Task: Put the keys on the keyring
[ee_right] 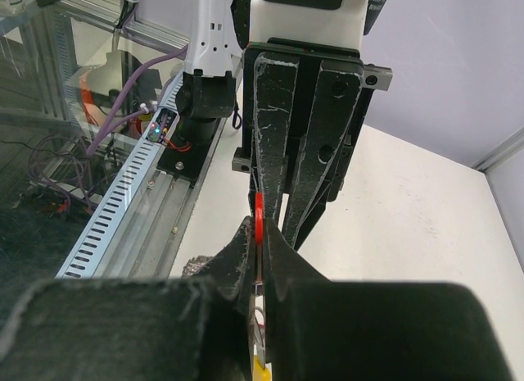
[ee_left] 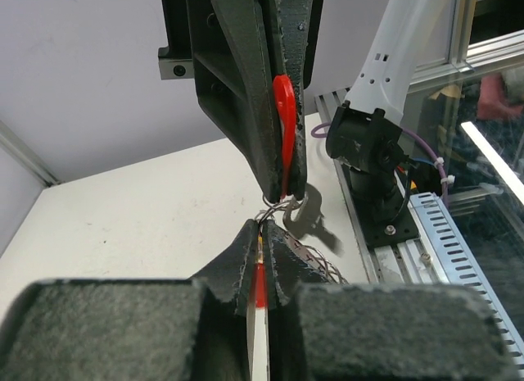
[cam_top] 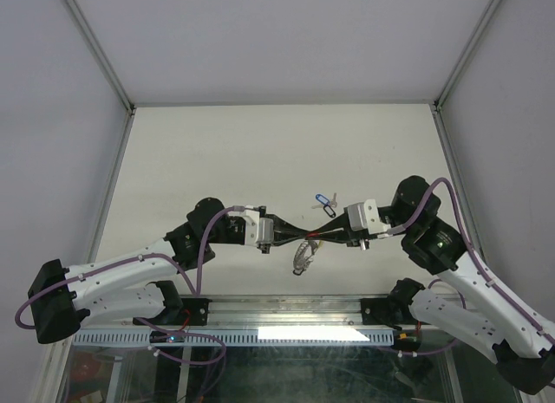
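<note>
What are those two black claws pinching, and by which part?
The right gripper pinches a small silver key by its red oblong plastic tag. The left gripper clamps the metal wire keyring.

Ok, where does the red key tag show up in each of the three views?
Top external: the red key tag is a thin sliver at centre, between the left gripper and right gripper.
Left wrist: red key tag upper centre, clamped in the facing gripper.
Right wrist: red key tag at centre, between that gripper's fingertips.
Shared landmark: the grippers meeting tip to tip.
</note>
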`<state>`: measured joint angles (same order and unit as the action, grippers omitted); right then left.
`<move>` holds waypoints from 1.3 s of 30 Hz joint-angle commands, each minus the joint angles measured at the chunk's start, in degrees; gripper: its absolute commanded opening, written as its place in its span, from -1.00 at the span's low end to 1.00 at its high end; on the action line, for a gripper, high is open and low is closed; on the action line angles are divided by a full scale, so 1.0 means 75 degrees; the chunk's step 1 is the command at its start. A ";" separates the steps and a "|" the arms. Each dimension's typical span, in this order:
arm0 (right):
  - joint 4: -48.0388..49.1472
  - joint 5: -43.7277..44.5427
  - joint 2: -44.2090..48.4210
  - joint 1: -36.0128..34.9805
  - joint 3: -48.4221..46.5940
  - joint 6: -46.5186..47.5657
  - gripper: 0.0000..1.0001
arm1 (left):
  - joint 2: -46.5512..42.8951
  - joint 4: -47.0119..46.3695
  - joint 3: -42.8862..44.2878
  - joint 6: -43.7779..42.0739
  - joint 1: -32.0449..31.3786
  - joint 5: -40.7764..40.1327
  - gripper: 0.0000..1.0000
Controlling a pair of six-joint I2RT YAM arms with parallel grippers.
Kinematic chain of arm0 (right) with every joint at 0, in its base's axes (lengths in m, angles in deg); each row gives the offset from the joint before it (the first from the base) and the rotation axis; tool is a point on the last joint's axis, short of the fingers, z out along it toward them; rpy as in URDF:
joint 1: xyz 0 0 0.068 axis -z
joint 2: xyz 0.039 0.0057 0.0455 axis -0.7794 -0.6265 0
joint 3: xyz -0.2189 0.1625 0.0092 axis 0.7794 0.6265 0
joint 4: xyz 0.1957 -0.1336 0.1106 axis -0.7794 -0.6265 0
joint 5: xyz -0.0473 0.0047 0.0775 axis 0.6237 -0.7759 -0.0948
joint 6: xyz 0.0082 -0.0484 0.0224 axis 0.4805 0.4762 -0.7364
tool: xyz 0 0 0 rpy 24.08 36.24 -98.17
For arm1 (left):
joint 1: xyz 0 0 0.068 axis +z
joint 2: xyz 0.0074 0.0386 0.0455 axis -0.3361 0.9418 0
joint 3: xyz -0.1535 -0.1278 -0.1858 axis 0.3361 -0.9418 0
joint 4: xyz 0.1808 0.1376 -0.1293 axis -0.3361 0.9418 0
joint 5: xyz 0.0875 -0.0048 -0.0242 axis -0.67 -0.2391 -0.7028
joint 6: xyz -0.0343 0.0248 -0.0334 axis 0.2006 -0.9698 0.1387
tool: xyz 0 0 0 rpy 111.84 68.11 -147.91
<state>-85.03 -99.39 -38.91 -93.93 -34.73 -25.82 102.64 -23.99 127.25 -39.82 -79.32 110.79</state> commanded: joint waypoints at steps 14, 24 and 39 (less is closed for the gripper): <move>-0.0051 0.0874 0.0628 0.0001 0.0146 0.0469 -1.00 | -0.0547 -0.0079 0.0102 -0.0165 -0.0058 -0.0018 -1.00; 0.0283 0.0656 0.0508 0.0001 0.0198 0.0284 -1.00 | -0.0280 -0.0059 0.0244 -0.0086 -0.0058 0.0170 -1.00; 0.0700 0.0517 0.0402 0.0001 0.0287 0.0117 -1.00 | -0.0063 0.0223 0.0378 -0.0111 -0.0058 0.0276 -0.87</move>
<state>-84.59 -94.45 -36.07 -93.93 -31.80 -24.02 101.88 -22.07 127.25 -40.26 -79.32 110.92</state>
